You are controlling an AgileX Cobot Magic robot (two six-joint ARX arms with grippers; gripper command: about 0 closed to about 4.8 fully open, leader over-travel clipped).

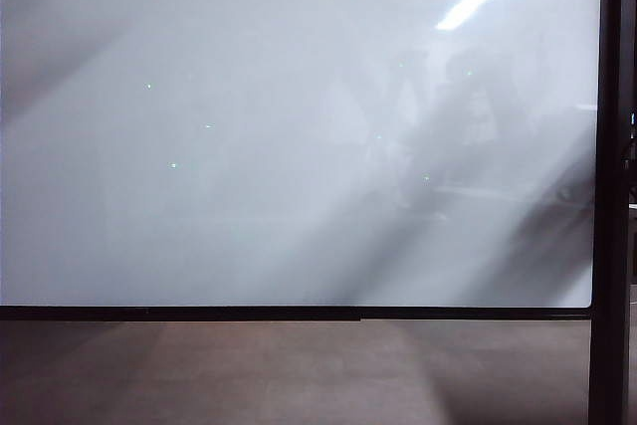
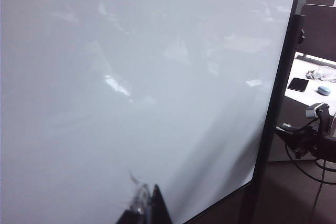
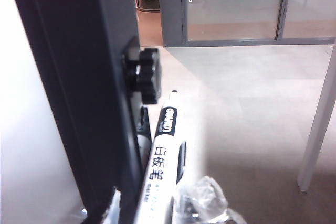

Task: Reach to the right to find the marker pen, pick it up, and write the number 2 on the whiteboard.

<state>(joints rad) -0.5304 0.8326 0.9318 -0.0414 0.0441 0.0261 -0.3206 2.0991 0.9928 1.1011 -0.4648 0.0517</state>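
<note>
The whiteboard (image 1: 299,126) fills the exterior view, glossy and unmarked, with a ceiling light streaked across its upper right and faint reflections of the room over its right half. Its thin black frame (image 1: 299,313) runs along the lower edge, and the dark post (image 1: 609,186) stands at the board's right side. Neither of my arms shows in that view.

My right gripper (image 3: 157,211) is just beside the post (image 3: 79,87), on the side away from the board. The pen (image 3: 160,161) lies between my right fingers, its white barrel running alongside the post and its dark tip near the black knob (image 3: 144,74) that sticks out of the post. One fingertip (image 3: 207,200) (clear, wrapped in something like crinkled film) sits right beside the barrel, another shows at the barrel's other side. I cannot tell whether they press the pen or merely flank it.

My left gripper (image 2: 147,208) is in front of the board (image 2: 131,77), near its lower edge, pointing at the white surface. Only the tips show, a dark fingertip (image 2: 157,208) next to a clear one; they look close together with nothing between them, though I cannot tell for certain.
</note>
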